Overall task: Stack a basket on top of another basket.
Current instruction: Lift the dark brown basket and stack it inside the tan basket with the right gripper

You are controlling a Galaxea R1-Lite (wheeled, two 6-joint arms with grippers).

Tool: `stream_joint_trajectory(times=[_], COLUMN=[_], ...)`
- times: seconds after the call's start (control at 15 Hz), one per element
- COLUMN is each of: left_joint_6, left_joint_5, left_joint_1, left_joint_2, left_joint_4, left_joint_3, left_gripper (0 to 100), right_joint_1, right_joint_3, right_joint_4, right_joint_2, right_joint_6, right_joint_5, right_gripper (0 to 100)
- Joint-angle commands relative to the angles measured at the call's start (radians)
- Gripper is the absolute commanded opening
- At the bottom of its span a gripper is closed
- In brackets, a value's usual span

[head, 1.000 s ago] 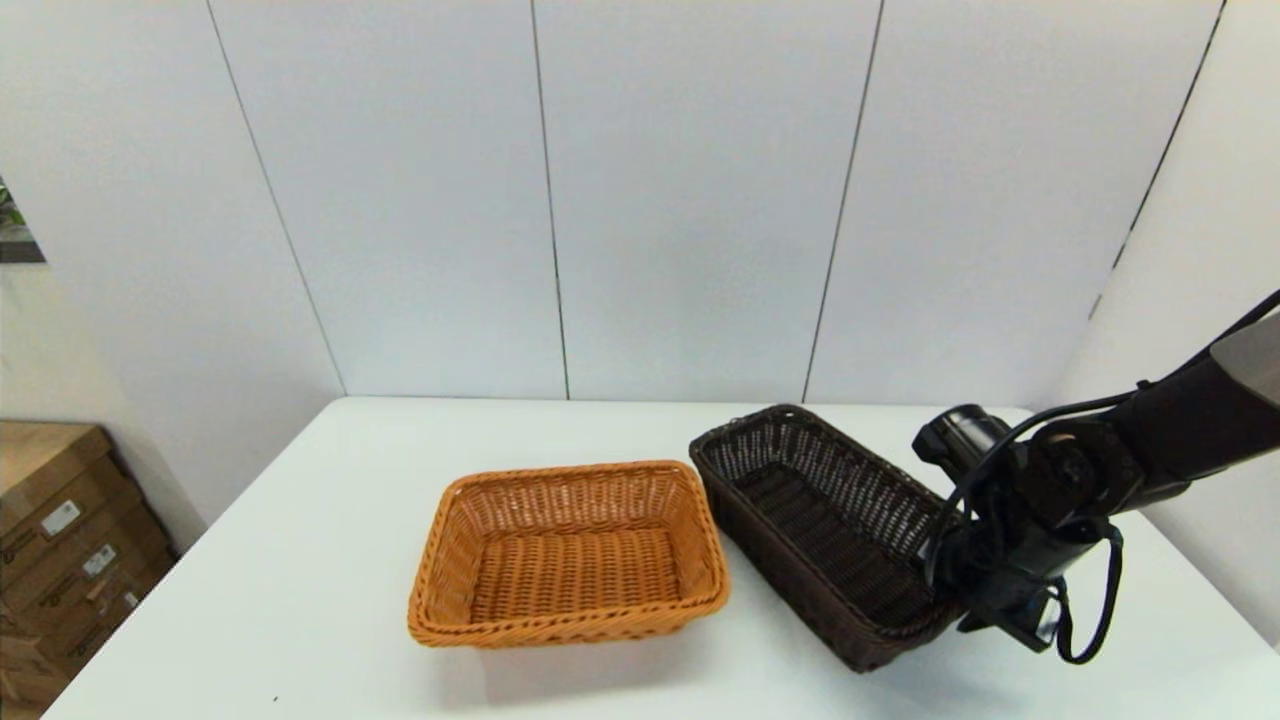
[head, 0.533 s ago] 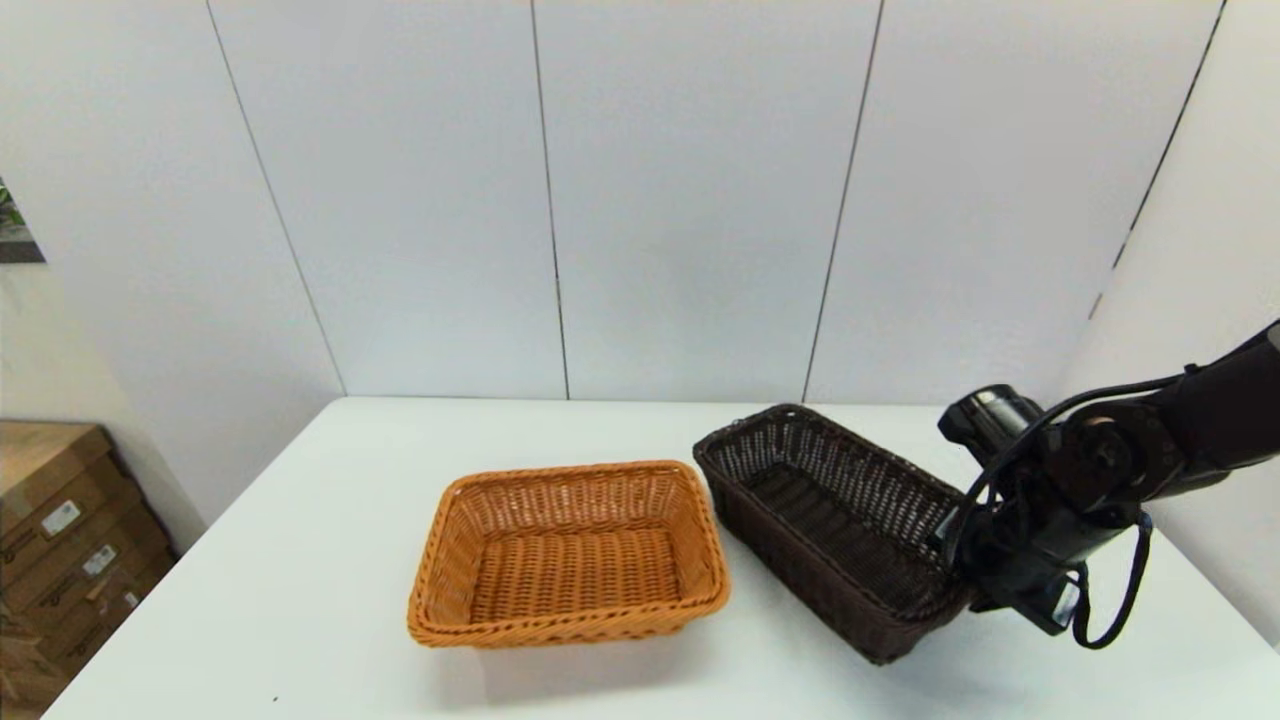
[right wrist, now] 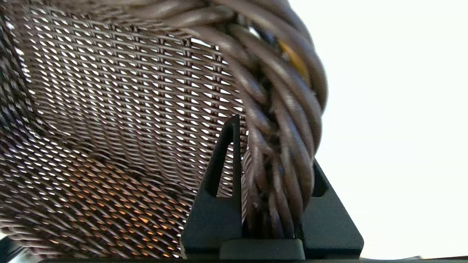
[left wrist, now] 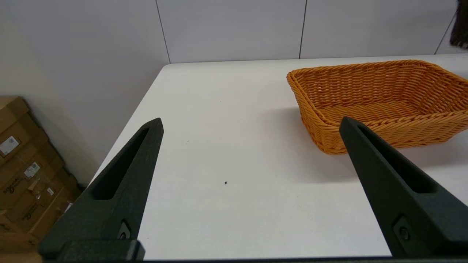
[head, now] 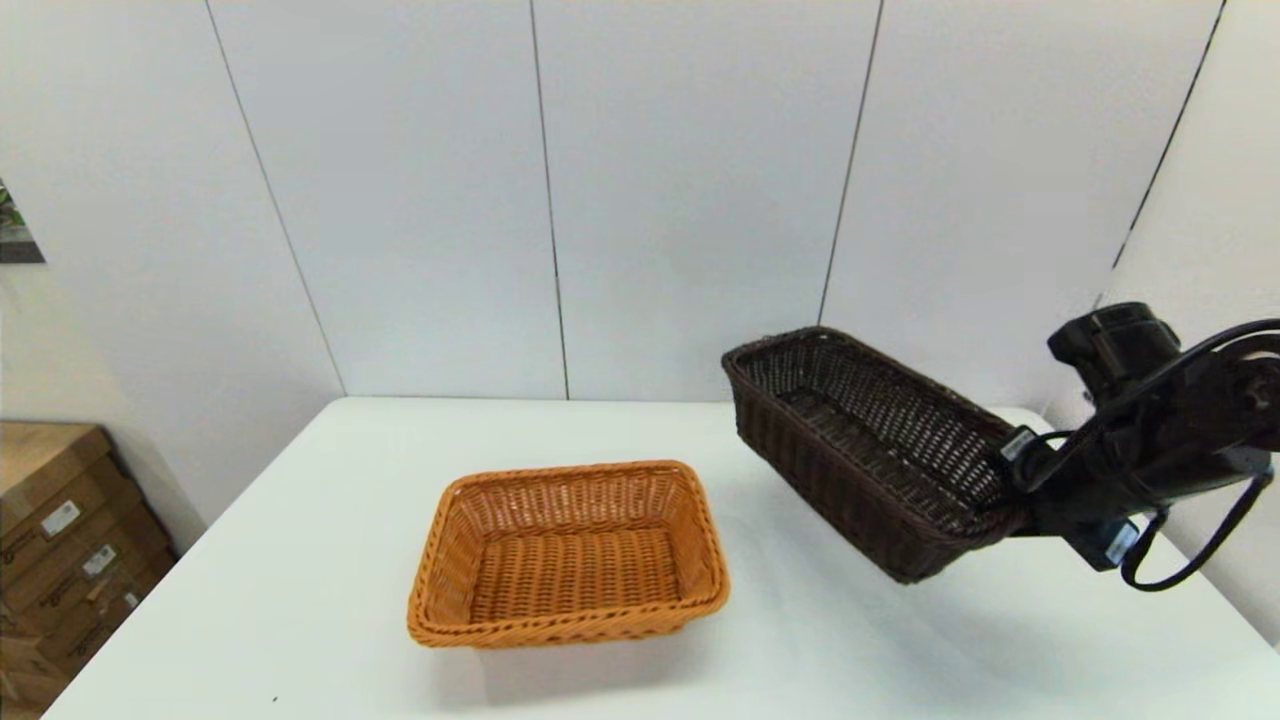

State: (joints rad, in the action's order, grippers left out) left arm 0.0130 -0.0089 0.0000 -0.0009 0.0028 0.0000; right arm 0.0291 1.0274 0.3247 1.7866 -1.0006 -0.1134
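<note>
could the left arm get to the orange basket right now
Probably yes. The left gripper is open, and only bare white table lies between it and the orange basket. The dark basket hangs off to the right.

No text can be read; the labels on the cardboard boxes [head: 60, 560] are too small.

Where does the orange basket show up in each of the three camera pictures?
Head view: orange basket sits on the white table, centre-left.
Left wrist view: same basket, upper right, beyond the open left gripper.
Right wrist view: only orange glints through the dark basket.
Shared landmark: the white table.
</note>
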Motion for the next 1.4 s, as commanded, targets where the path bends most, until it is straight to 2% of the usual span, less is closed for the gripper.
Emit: stream_joint_trajectory(times=[0.07,0.2,0.4,0.53,0.67,1.0,1.4], left_joint_6=[-0.001,-0.001,0.001,-0.001,0.001,-0.001,0.001], left_joint_5=[0.0,0.0,0.0,0.0,0.0,0.0,0.0], left_joint_1=[0.0,0.0,0.0,0.0,0.0,0.0,0.0], left_joint_2=[-0.001,-0.001,-0.001,-0.001,-0.001,-0.001,-0.001], left_joint_4=[0.0,0.0,-0.001,0.0,-0.001,0.0,0.0], left_joint_3=[0.002,0.002,0.002,0.002,0.002,0.002,0.002], left_gripper=[100,100,100,100,100,100,100], right_joint_1=[-0.026,-0.021,-0.009,0.015,0.057,0.127,0.186], right_joint_3=[0.008,0.028,0.049,0.049,0.049,0.057,0.092], right_joint_4=[0.001,0.004,0.005,0.019,0.068,0.099,0.139], right_joint_2=[-0.108,-0.151,-0.217,-0.23,-0.237,-0.246,-0.22], right_joint_6=[-0.003,0.0,0.033,0.065,0.152,0.353,0.508], right_joint_5=[-0.118,-0.177,-0.304,-0.312,-0.31,-0.312,-0.31], right_gripper=[0,0,0,0,0,0,0])
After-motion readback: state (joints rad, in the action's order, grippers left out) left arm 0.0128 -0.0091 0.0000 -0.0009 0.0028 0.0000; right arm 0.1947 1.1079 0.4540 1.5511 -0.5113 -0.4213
